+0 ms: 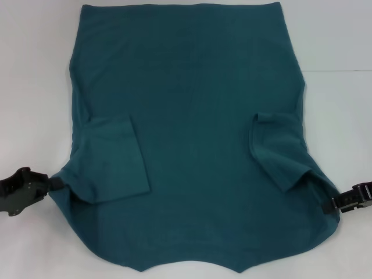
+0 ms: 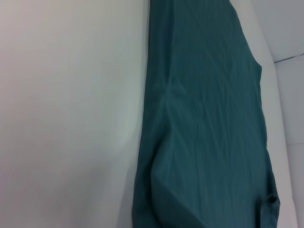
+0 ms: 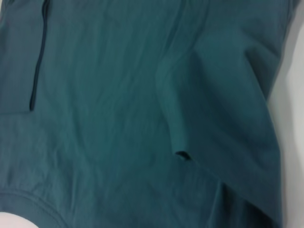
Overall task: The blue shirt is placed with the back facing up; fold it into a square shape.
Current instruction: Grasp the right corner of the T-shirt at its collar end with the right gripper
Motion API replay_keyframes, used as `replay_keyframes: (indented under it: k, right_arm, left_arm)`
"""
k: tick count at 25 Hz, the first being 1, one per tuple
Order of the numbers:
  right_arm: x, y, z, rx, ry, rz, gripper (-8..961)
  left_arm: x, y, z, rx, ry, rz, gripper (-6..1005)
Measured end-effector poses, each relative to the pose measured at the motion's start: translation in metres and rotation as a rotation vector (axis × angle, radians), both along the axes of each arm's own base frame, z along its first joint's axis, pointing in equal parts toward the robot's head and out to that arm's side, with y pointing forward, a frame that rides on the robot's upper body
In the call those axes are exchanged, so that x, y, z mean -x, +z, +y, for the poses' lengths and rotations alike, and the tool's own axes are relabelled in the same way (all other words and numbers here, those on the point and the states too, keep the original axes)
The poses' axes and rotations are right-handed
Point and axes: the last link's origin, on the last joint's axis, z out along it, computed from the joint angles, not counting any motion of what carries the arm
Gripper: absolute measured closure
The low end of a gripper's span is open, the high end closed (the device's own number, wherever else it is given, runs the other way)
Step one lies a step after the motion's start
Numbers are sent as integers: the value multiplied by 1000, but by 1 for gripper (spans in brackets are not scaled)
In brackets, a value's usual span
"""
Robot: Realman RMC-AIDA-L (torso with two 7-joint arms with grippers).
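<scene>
Plain-backed blue shirt (image 1: 192,116), sleeves folded inward, left edge pinched by left claw (image 1: 51,186), right claw (image 1: 332,204) at the right edge.

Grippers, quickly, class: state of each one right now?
Left gripper: at the blue shirt's left edge near the sleeve; closed.
Right gripper: at the shirt's right edge; open or closed cannot be told.

White table (image 1: 35,70), faint seam line (image 1: 337,71) across it

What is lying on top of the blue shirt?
Only the blue shirt's own two sleeves, folded inward onto its plain back: one on the left, one on the right. What the sleeves cover cannot be seen.
</scene>
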Motion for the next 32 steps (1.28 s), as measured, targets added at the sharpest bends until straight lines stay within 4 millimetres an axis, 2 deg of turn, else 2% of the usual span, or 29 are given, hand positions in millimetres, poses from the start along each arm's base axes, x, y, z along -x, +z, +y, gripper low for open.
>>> replay_keyframes:
  k: [11, 32]
  right_arm:
    - [2, -15, 2, 34, -21, -23, 312]
    - [18, -25, 6, 59, -4, 0, 317]
  left_arm:
    - [-2, 0, 3, -4, -4, -2, 991]
    - [-1, 0, 2, -4, 2, -5, 991]
